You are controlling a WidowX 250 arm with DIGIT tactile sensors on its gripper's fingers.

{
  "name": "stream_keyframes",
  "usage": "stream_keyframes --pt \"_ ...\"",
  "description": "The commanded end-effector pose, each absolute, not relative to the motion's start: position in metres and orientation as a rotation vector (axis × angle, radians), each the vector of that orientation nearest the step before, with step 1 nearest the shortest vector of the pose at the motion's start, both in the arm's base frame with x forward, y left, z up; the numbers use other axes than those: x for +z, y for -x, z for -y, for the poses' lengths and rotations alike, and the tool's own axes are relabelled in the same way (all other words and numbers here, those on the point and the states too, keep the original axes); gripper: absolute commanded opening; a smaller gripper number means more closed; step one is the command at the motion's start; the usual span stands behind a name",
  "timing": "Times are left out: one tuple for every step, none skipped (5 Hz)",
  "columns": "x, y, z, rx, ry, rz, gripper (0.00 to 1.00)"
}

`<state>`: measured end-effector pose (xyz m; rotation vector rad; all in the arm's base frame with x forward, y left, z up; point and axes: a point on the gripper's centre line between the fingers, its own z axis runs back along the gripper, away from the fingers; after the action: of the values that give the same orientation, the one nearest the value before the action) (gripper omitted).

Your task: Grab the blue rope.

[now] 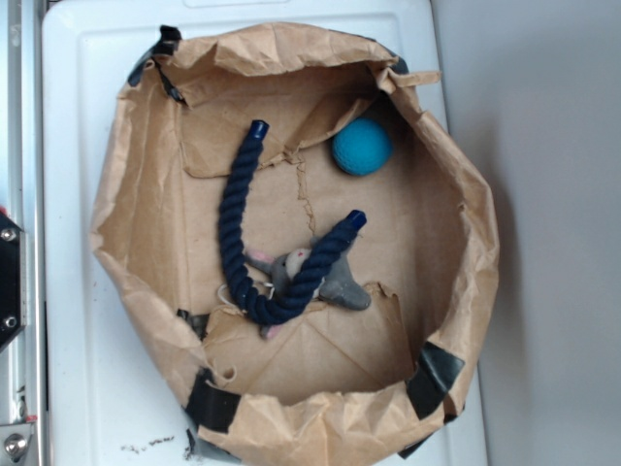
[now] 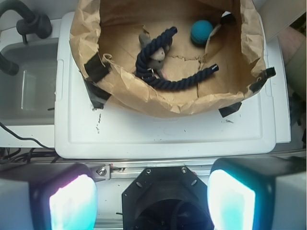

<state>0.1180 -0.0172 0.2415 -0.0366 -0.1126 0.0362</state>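
The blue rope (image 1: 254,254) is thick, dark navy and twisted, bent in a U, with shiny blue capped ends. It lies on the floor of a brown paper bag basket (image 1: 136,204), its bend draped over a small grey plush mouse (image 1: 330,282). It also shows in the wrist view (image 2: 158,67) near the top. My gripper (image 2: 152,199) is far from the rope, back over the robot's black base, outside the basket. Its two glowing pads (image 2: 72,203) stand wide apart with nothing between them. The gripper is not in the exterior view.
A teal ball (image 1: 361,147) lies at the basket's far right, also in the wrist view (image 2: 202,32). The basket stands on a white lid (image 1: 78,349). A grey sink (image 2: 26,91) with a black faucet is beside it. A metal rail (image 1: 19,291) runs along the left.
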Motion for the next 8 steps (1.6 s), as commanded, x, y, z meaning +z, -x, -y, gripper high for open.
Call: stream_keyframes --pt "0.238 -0.139 0.020 0.059 0.045 0.147 1.00" --pt "0.231 -0.150 0.012 0.083 0.048 0.141 1.00" --pt "0.211 -0.170 0.004 0.070 0.052 0.077 1.00" --pt "0.191 -0.168 -0.006 0.056 0.029 0.046 1.00" --pt "0.176 -0.162 -0.022 0.093 0.034 0.034 1.00" --pt "0.168 -0.150 -0.034 0.141 0.046 0.019 1.00" --pt "0.176 -0.138 -0.038 0.116 0.058 0.026 1.00" --pt "0.176 -0.138 -0.038 0.116 0.058 0.026 1.00"
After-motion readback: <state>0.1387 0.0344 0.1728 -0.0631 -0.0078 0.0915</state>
